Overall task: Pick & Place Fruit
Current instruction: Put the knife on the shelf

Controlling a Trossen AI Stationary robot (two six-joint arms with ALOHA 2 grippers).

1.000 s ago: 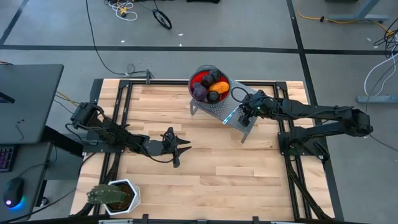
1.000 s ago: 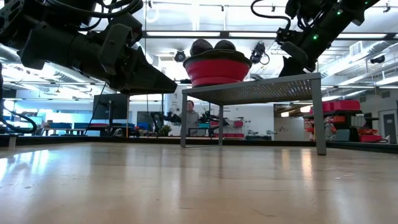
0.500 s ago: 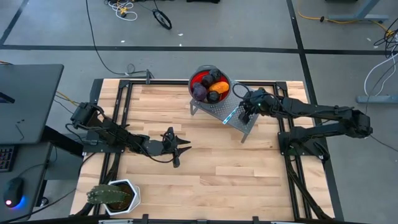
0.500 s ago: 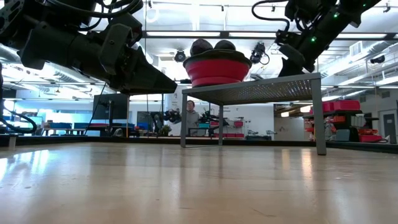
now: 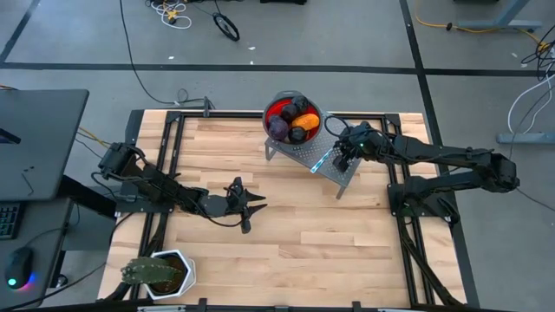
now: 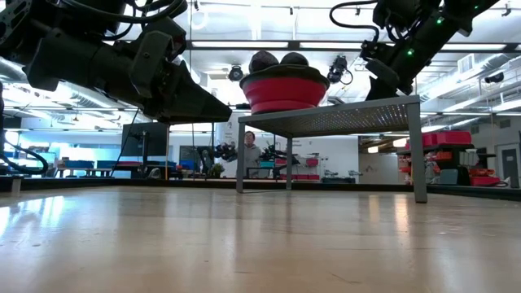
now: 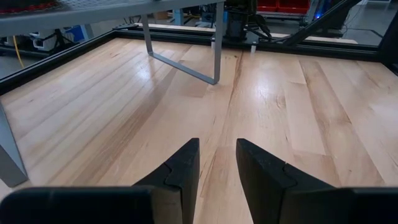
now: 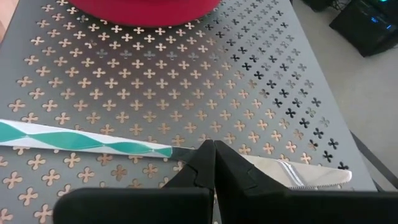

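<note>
Several fruits [image 5: 292, 117], dark purple and orange, lie heaped in a red bowl [image 6: 285, 89] on a grey perforated stand [image 5: 344, 179] at the table's far side. A knife [image 8: 93, 142] with a teal-and-white handle and a silver blade lies flat on the stand beside the bowl. My right gripper [image 8: 214, 149] is shut and sits over the knife where the handle meets the blade [image 5: 340, 160]. My left gripper [image 5: 258, 203] is open and hovers low over bare wood near the table's middle [image 7: 217, 149]. My right gripper's shut fingertips [image 8: 205, 155] come down slanting from the table's right over the knife's handle-blade junction [image 8: 180, 151]. I cannot tell whether they touch it. The knife lies flat on the stand.
A spiky green plant in a white pot [image 5: 156, 273] stands at the near left corner. A black frame [image 5: 173, 121] runs round the table. The stand's legs [image 6: 419, 155] rest on the wood. A person [image 6: 250, 150] shows far off in the room.
My right gripper has edged slightly toward the table's far side over the stand. It has stayed shut.
</note>
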